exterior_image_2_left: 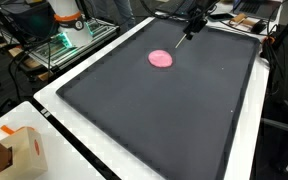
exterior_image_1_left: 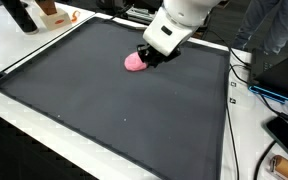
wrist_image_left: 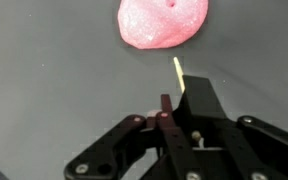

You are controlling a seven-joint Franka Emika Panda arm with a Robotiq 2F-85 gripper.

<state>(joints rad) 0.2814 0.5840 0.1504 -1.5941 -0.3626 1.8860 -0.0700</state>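
Thin stick point(wrist_image_left: 177, 72) sits pinched between the closed fingers of the hand point(wrist_image_left: 181, 92), its tip just short of the pink blob point(wrist_image_left: 162, 22). In both exterior views we see the blob lying on the dark mat point(exterior_image_2_left: 154, 120), with the hand hovering just beside it.

You are working over a mat point(exterior_image_1_left: 134, 120) that is looking matt, dark grey and faintly grainy, like rubber or coated cloth. The pink blob point(wrist_image_left: 164, 22) is showing a soft, putty-like surface with a dull, pebbled sheen. Your gripper point(wrist_image_left: 182, 92) is reading as hard, black, semi-matt plastic or metal, and it is pinching a thin pale stick point(wrist_image_left: 177, 70), perhaps wood. The arm's white shell point(exterior_image_1_left: 184, 15) is looking smooth and glossy
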